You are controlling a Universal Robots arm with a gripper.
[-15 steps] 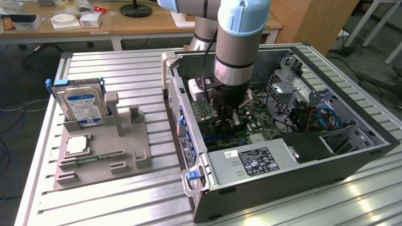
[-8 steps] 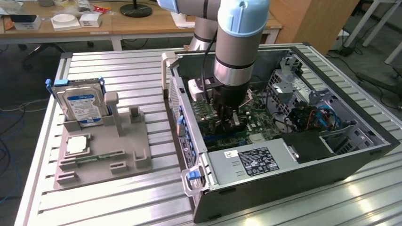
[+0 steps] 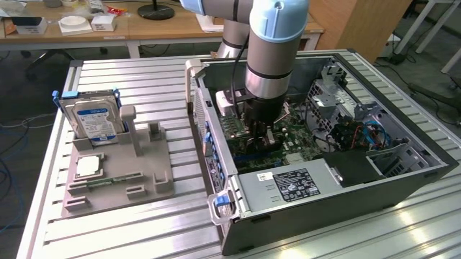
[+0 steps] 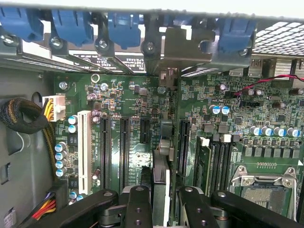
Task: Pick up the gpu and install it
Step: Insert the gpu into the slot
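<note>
The gripper [image 4: 160, 202], clamped on the gpu [image 4: 161, 161], hangs inside the computer case [image 3: 403, 183] just above the motherboard [image 4: 142, 104]; seating looks unfinished.

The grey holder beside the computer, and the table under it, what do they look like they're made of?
The grey holder looks like matte plastic, perhaps moulded or printed: uniform dull grey with blocky upright posts and no glints. The table looks like bare aluminium: pale silver slats with long parallel grooves and a soft sheen where light hits. Neither can be confirmed by look alone.
</note>
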